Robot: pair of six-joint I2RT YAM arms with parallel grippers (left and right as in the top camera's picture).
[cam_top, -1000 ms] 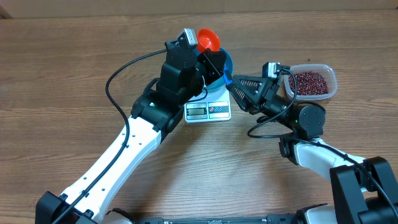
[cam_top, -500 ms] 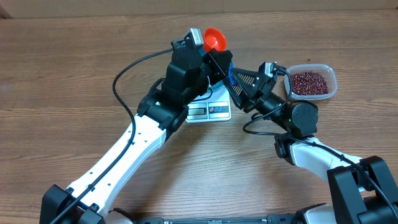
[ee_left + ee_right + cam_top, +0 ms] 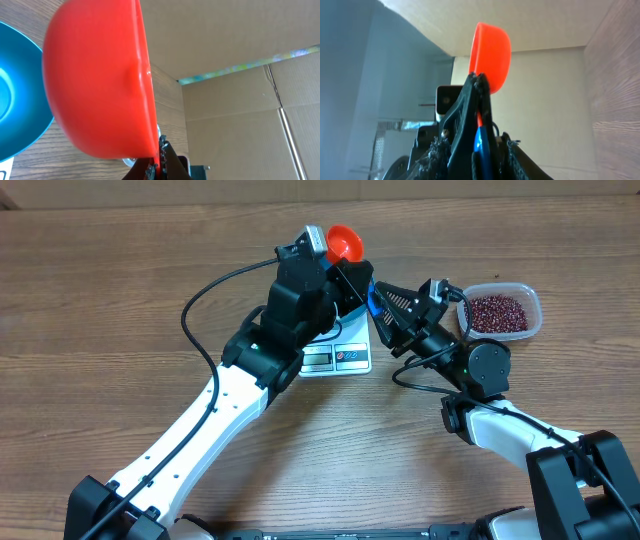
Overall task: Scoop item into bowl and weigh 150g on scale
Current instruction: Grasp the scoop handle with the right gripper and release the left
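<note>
Two claws grip: left claw [image 3: 348, 273] holds the scoop [image 3: 343, 243] above the bowl [image 3: 15, 100], right claw [image 3: 378, 305] pinches its rim.

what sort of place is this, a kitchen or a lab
Probably a robot test bench, not a kitchen: a wood-grain table, cardboard panels behind it, plus a white scale and a tub of beans.

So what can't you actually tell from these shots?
Weight reading: overhead, the display on the scale is too small to read.
What's inside: overhead, the left arm covers the bowl; in the left wrist view, the scoop and frame edge cut it off.
Grip of the right gripper: overhead too small, right wrist view too close and dark.
</note>
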